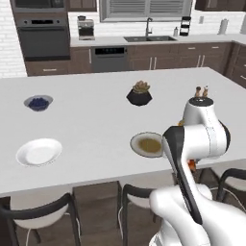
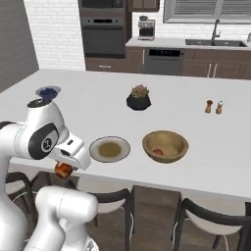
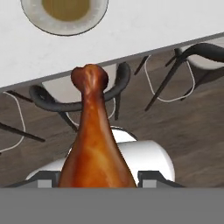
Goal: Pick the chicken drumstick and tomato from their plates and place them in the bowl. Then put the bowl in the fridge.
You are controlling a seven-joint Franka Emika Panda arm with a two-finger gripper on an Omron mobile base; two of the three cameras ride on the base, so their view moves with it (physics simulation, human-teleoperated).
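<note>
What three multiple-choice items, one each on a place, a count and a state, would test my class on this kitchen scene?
1. Where is the tomato?
A. on the white plate
B. inside the wooden bowl
C. beside the potted plant

2. How many flat plates lie on the counter?
A. one
B. two
C. three

3. What is the state of the chicken drumstick?
A. held in the gripper off the counter edge
B. lying on the tan-centred plate
C. resting in the bowl

Answers: 1 B, a small red ball sits on the bowl's floor. 2 B, the white plate and the tan-centred plate, both without food. 3 A, the hand view shows it rising between the finger tips, with chairs and floor behind it.
</note>
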